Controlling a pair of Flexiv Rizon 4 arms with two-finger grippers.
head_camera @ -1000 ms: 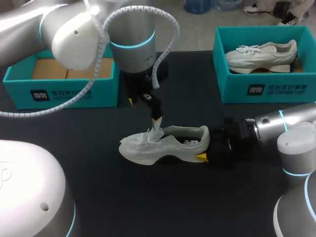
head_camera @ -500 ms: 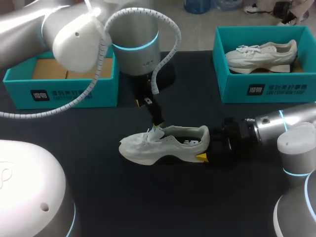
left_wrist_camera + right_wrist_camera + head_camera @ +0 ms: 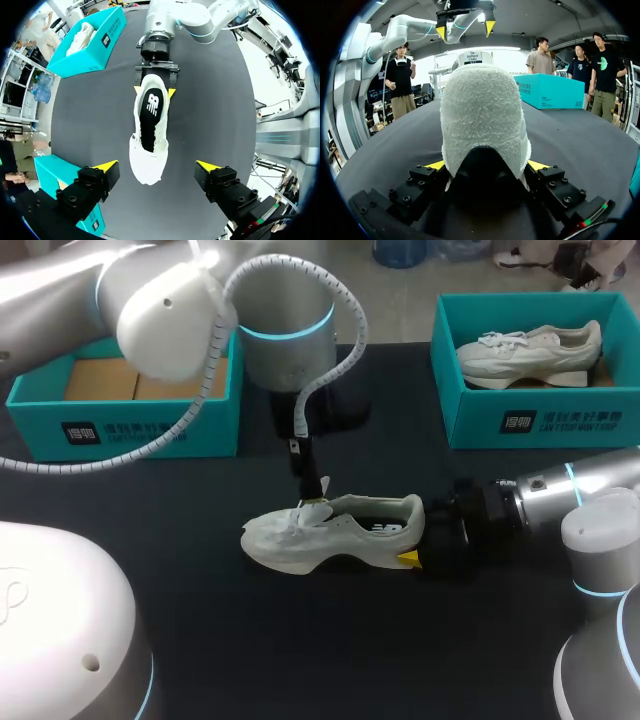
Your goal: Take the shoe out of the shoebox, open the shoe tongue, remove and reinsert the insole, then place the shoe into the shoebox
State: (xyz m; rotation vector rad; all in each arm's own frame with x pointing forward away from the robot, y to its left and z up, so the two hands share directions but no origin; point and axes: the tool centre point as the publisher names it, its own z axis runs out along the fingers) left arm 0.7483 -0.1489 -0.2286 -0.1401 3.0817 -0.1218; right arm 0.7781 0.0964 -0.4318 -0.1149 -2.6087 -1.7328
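A white shoe (image 3: 335,532) stands on its sole on the black table, toe pointing left. My right gripper (image 3: 415,545) is shut on its heel; in the right wrist view the heel (image 3: 485,120) fills the space between the yellow pads (image 3: 436,165). Just above the shoe's tongue hangs my left gripper (image 3: 314,490), open. In the left wrist view the shoe (image 3: 149,150) lies below and between the wide-apart fingers (image 3: 107,166), holding nothing. The black insole (image 3: 151,112) shows inside, and the right gripper (image 3: 154,91) clamps the heel beyond it.
A teal shoebox (image 3: 130,425) with brown cardboard inside stands at the back left. A second teal shoebox (image 3: 545,420) at the back right holds another white shoe (image 3: 530,350). Bare black table lies in front of the shoe.
My left arm has shifted right and lowered its gripper toward the shoe's opening. The tongue still stands up, now partly hidden behind the left gripper. The right gripper and shoe have not moved.
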